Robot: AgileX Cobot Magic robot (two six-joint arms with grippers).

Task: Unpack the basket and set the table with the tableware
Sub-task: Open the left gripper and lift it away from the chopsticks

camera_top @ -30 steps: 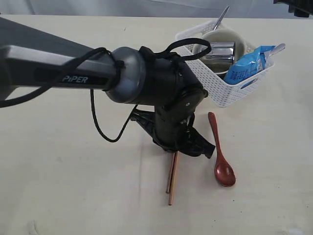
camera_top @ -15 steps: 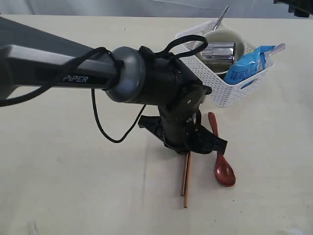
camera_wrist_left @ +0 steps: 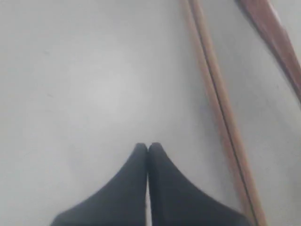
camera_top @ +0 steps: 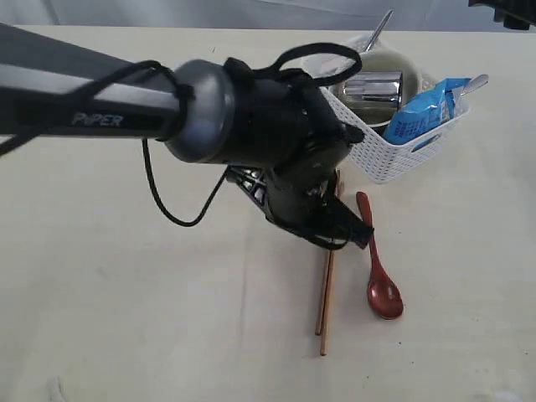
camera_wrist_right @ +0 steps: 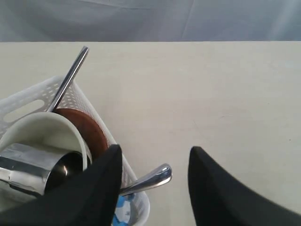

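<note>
**Exterior view.** The left claw (camera_top: 352, 233) hangs low over the counter (camera_top: 126, 293), mostly hidden under its own wrist. Just beside it the two chopsticks (camera_top: 327, 293) lie side by side, and past them is the red-brown spoon (camera_top: 381, 280). Both rest flat on the counter. Farther from the claw stands the white basket (camera_top: 394, 163), holding the cream bowl (camera_top: 398, 60), the steel cup (camera_top: 373, 88) and a blue snack bag (camera_top: 423, 109). The arm (camera_top: 50, 92) reads "PiPER". The bag's print is too small to read.

**Left wrist view.** This claw is pressed shut, fingers touching, with nothing between them. The chopsticks run past one side of it, near but apart from the tips. The spoon's handle is farther out on the same side.

**Right wrist view.** The right claw (camera_wrist_right: 153, 162) is part open and empty above the basket's end. By one finger sits the bowl, with the cup on its side in it. The brown plate (camera_wrist_right: 91, 132) stands on edge between bowl and basket wall. A rounded steel handle (camera_wrist_right: 150, 178) juts over the rim toward the gap between the fingers, and a slim steel handle (camera_wrist_right: 70, 75) slants up farther off.

**Handling.**
- **Cutlery:** likely light, stiff and slick, so it is best pinched on the end that sticks out.
- **Cup:** probably slippery, so take it across its wall.
- **Bowl and plate:** they look breakable, so grip them at the rim.
- **Chopsticks:** they would roll, so pinch both together at mid-length.
</note>
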